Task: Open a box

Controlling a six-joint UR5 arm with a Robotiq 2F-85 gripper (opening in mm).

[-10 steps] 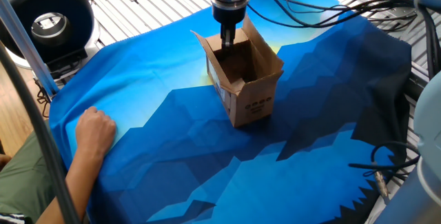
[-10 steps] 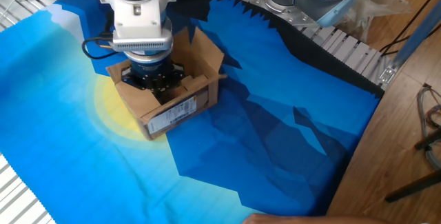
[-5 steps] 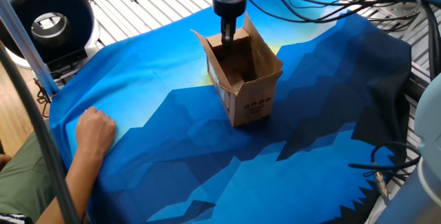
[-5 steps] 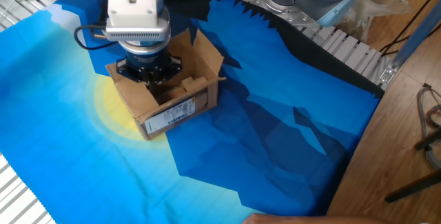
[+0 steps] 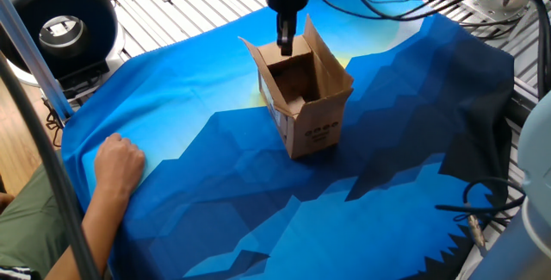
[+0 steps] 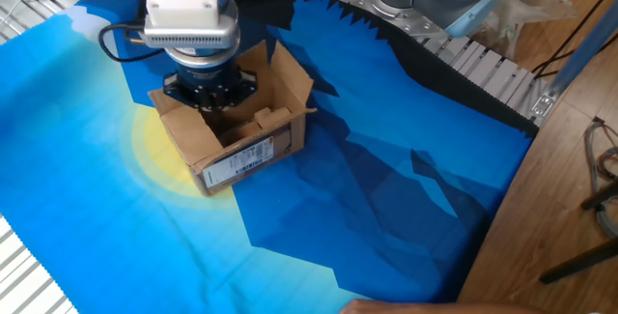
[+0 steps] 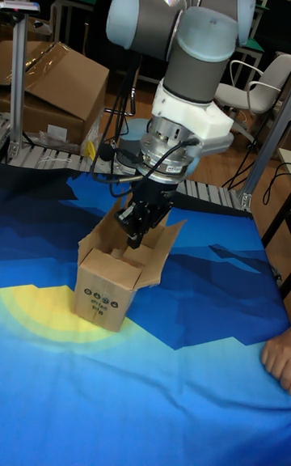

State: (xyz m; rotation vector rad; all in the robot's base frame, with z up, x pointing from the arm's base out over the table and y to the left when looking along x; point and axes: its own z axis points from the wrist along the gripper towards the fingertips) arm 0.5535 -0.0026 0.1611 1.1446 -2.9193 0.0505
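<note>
One fixed view: the box (image 5: 304,99) stands upright on the blue cloth (image 5: 258,194) covering the table, flaps up, top open. Interior brown and shadowed; no contents made out. Tool (image 5: 285,46) hangs over the rim at the box's 12 o'clock, fingers close together at the rear flap; whether they pinch it cannot be told. A person's hand (image 5: 119,164) rests on the cloth toward 8 o'clock, well apart from the box.

The other fixed view: box (image 6: 241,140) seen from above, white label (image 6: 243,163) on the near side. Tool (image 6: 206,97) covers the 10 o'clock part of the opening.

Tall fixed view: tool (image 7: 137,233) narrow, tips just above the open box (image 7: 113,281). A larger carton (image 7: 52,94) sits at 10 o'clock, behind the table.
</note>
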